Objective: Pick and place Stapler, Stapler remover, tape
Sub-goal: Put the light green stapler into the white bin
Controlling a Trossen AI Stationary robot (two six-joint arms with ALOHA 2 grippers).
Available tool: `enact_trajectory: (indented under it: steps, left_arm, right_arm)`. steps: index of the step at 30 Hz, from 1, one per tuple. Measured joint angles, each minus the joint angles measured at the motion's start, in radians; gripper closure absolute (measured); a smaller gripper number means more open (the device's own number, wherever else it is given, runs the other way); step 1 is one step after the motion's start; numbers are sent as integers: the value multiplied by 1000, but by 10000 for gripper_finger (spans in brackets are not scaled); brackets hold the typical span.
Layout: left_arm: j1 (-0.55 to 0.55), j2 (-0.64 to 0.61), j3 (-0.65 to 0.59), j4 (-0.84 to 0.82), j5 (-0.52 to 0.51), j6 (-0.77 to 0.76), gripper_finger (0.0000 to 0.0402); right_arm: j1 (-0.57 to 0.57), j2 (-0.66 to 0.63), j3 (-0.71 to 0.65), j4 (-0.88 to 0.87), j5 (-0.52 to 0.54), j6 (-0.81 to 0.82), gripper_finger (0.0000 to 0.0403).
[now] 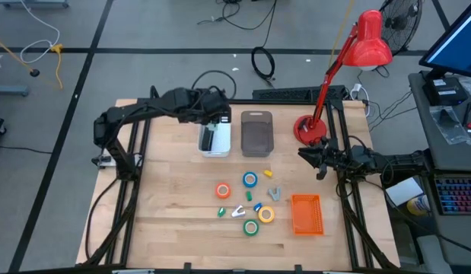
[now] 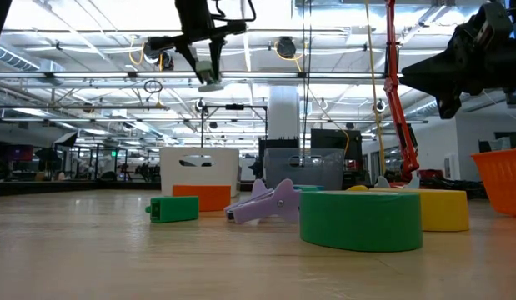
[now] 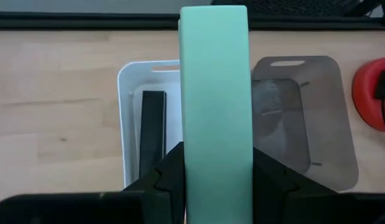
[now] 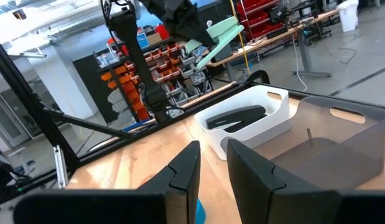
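Observation:
My left gripper (image 1: 220, 122) hovers above the white bin (image 1: 214, 138), shut on a mint-green stapler (image 3: 216, 93). A black stapler (image 3: 153, 134) lies inside that bin. On the table's near half lie the orange (image 1: 223, 190), blue (image 1: 250, 180), green (image 1: 251, 227) and yellow (image 1: 266, 215) tape rolls, flat on the wood. Among them rests the purple stapler remover (image 2: 266, 202). My right gripper (image 1: 321, 161) waits open in the air near the lamp base, touching nothing. My left gripper pinches the mint-green stapler between its two fingers, one on each long side (image 3: 198, 174), lying across its length. The fingers come from above, pointing down. The stapler is lifted clear over the white bin and sits tilted in the hold (image 4: 220, 34).
A smoky grey bin (image 1: 257, 133) stands right of the white one. An orange basket (image 1: 307, 214) sits near the right edge. The red desk lamp (image 1: 311, 128) stands at the far right. Small green (image 1: 221, 211), yellow (image 1: 268, 173), grey (image 1: 275, 192) and blue (image 1: 258, 205) bits lie among the rolls.

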Motion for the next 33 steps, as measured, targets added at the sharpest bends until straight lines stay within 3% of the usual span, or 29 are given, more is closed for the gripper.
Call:
enact_trajectory:
  steps: [16,25,33]
  left_arm:
    - [44,4,0,3,32,29,281]
    - [58,122,0,82,30,61,281]
    - [97,249,0,69,127,68,281]
  right_arm:
    - [0,0,0,0,0,-36,330]
    - [0,0,0,0,-1,-36,330]
    - [0,0,0,0,0,-35,330]
